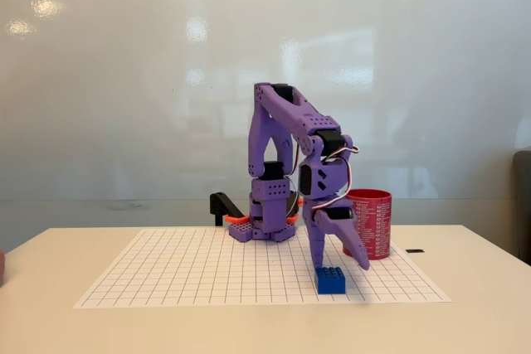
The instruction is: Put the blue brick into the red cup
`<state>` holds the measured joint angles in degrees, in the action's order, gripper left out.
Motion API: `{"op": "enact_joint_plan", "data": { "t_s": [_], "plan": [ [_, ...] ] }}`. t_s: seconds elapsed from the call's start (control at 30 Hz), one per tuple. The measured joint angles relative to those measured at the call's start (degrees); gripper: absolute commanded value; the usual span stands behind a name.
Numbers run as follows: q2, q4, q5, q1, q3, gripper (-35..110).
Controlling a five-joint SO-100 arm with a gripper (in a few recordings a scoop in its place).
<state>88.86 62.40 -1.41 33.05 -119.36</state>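
One purple two-finger pincer [340, 264] is seen spread above the small blue studded plastic brick [331, 279], seemingly untouched; the red printed cylindrical cup [372, 223] stands just behind-right.

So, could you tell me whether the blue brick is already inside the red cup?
No, the blue brick sits on the gridded sheet in front of the red cup, with the open fingers poised above it.

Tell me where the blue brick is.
In the fixed view, the blue brick sits on the grid sheet, right of centre, under the open gripper, front-left of the red cup.
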Motion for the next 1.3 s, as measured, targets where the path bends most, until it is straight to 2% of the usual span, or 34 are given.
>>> {"op": "enact_joint_plan", "data": {
  "t_s": [0.27,0.4,0.63,0.73,1.03,1.1,1.23,1.3],
  "plan": [
    [-0.44,0.35,6.24,-3.69,11.69,34],
    [-0.44,1.14,11.51,-4.39,15.47,33],
    [-0.53,1.23,19.6,-4.39,11.69,38],
    [-0.97,1.05,18.02,-4.92,10.9,38],
    [-5.19,-4.48,4.66,-3.25,7.29,35],
    [-5.01,-4.75,2.2,-3.87,6.68,29],
    [-4.66,-5.1,2.37,-4.13,6.24,1],
    [-4.48,-5.27,3.69,-4.13,6.06,0]
  ]
}}
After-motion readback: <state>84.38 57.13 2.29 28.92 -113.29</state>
